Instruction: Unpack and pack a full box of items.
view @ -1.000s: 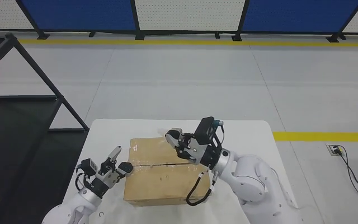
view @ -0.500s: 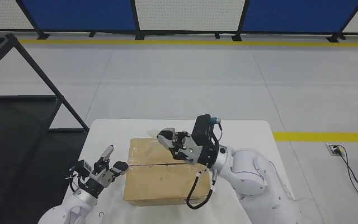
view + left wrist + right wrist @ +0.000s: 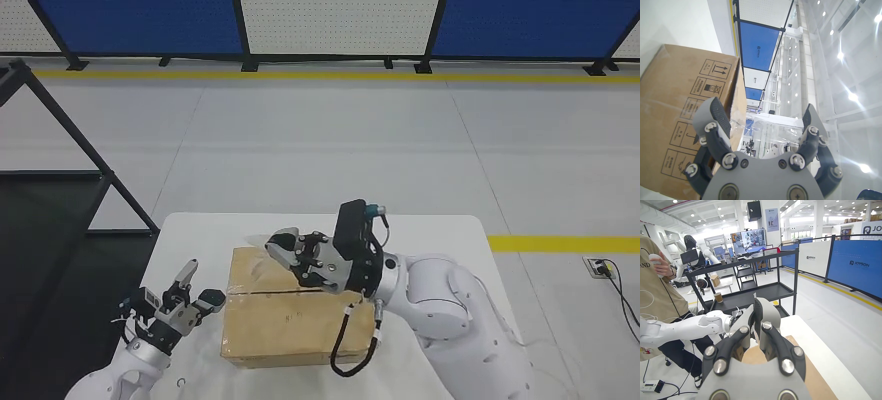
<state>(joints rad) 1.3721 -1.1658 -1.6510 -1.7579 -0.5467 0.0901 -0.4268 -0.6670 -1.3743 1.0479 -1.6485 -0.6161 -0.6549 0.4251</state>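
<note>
Sitting midway on the white table, the brown taped cardboard box runs lengthwise left to right. Your right gripper, fingers pinched together, hovers over its far-left top corner; your left gripper, spread wide, stands beside the left end, where its wrist view reveals loose clear tape.

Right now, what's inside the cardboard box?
Nothing inside shows: the cardboard box has its top flaps closed along the middle seam, covering whatever it holds.
</note>
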